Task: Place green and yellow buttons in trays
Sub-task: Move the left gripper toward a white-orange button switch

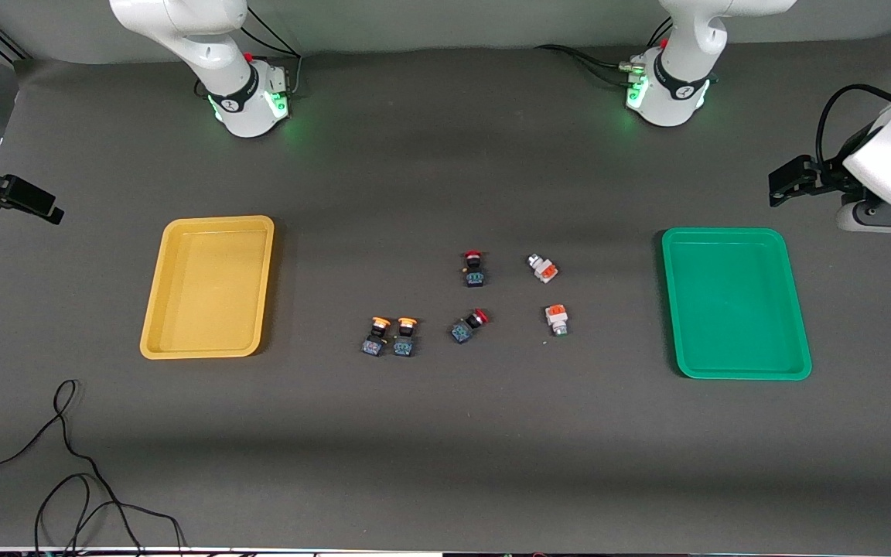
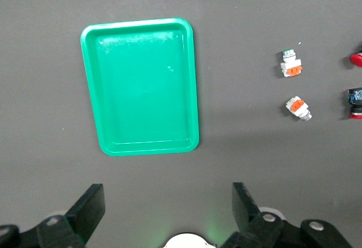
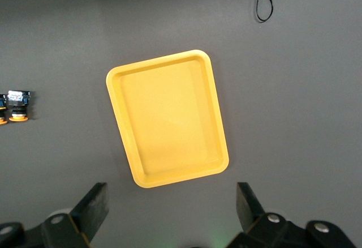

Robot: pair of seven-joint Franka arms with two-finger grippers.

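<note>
Two yellow-capped black buttons (image 1: 376,336) (image 1: 404,336) lie side by side mid-table, nearest the front camera; they also show in the right wrist view (image 3: 18,106). Two white buttons with orange blocks (image 1: 543,268) (image 1: 557,318) lie toward the green tray (image 1: 735,367); both show in the left wrist view (image 2: 291,64) (image 2: 298,107). The yellow tray (image 1: 153,325) and the green tray hold nothing. My left gripper (image 2: 168,194) is open, high over the cloth beside the green tray (image 2: 90,89). My right gripper (image 3: 169,194) is open, high beside the yellow tray (image 3: 121,129). Both grippers show in the front view.
Two red-capped black buttons (image 1: 474,268) (image 1: 468,325) lie between the yellow-capped and white ones. A loose black cable (image 1: 66,464) curls near the front edge at the right arm's end. Black and white equipment (image 1: 879,178) (image 1: 5,193) stands at both table ends.
</note>
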